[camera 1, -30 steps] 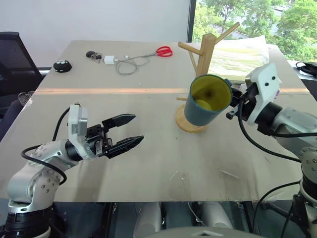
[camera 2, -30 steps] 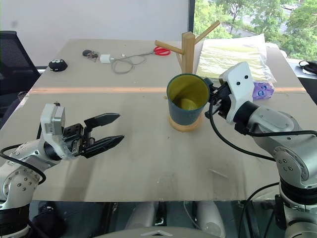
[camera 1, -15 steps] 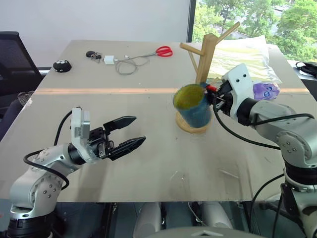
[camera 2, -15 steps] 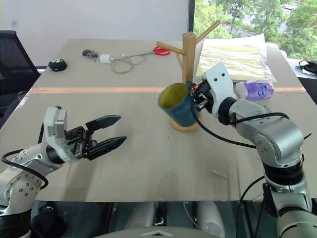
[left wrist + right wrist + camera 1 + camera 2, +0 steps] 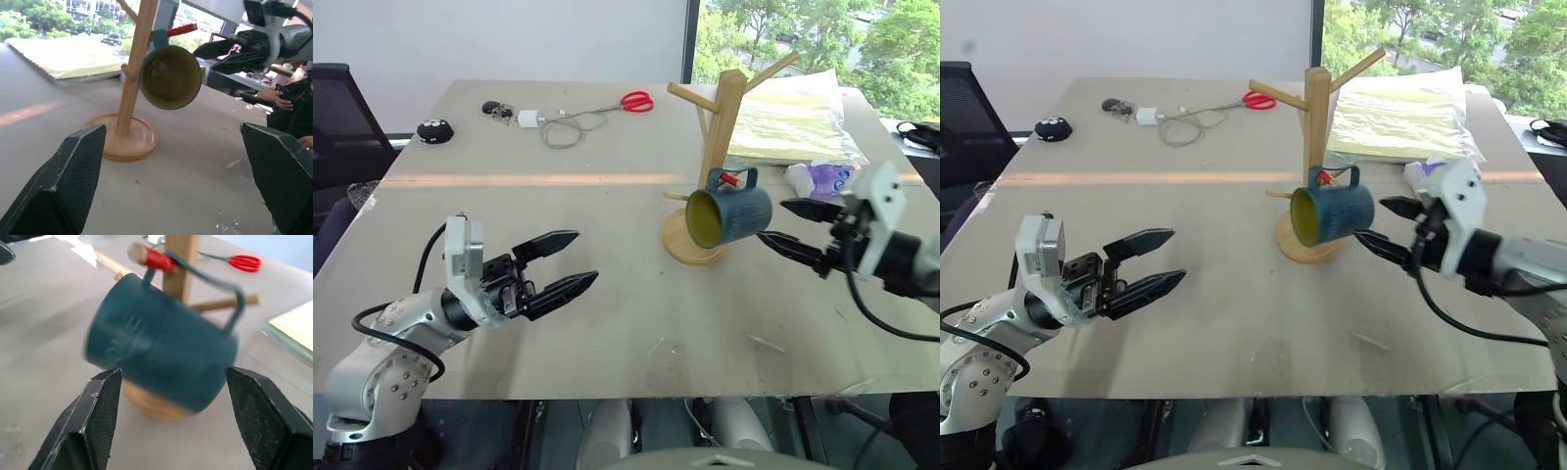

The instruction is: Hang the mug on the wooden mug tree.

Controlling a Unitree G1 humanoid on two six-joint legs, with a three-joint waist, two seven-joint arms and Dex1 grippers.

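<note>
The mug is hung by its handle on the red-tipped peg of the wooden mug tree, just ahead of the right hand, whose fingers are spread and empty. The left hand is held open, well apart.

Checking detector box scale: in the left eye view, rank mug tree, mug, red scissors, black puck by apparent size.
1. wooden mug tree
2. mug
3. red-handled scissors
4. black puck

The scissors and puck lie farther from the camera, so they look smaller than they are; the two are close.

Mug on mug tree's red-tipped peg, right hand open beside it
</note>
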